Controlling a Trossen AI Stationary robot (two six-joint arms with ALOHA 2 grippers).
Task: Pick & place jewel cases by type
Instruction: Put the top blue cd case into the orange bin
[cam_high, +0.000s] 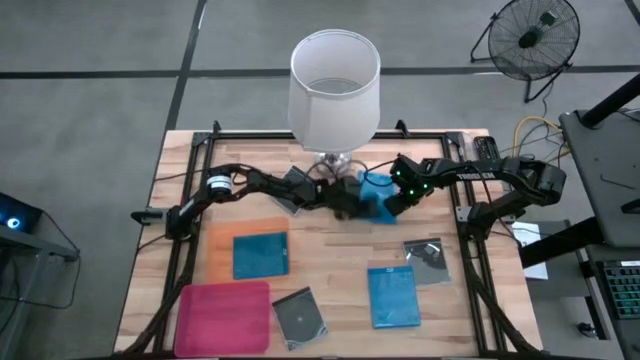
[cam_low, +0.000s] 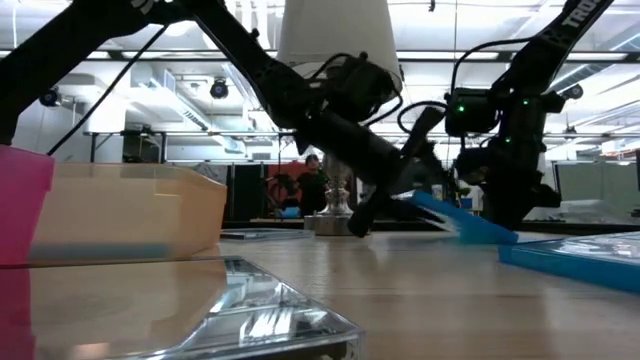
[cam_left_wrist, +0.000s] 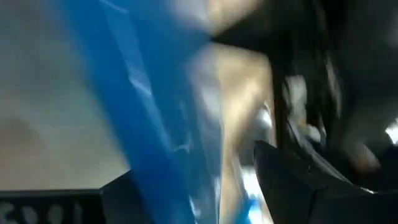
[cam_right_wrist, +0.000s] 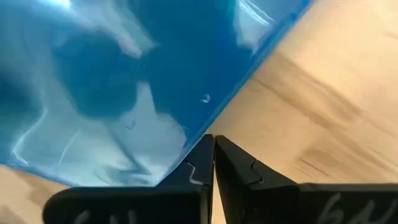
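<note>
Since the blue jewel case (cam_high: 378, 192) between the two arms at the table's middle, just before the lamp (cam_high: 334, 90), looks thin, stiff and glossy, I'd judge it light, slippery and best pinched across an edge. It stands tilted, one edge on the wood. The left gripper (cam_high: 352, 199) stands parted around its raised end, while the right gripper (cam_right_wrist: 213, 163), fingers pressed together, noses against its other edge.

Overhead, table-level and 2 close wrist views, shared blue case (cam_high: 377, 193).
</note>
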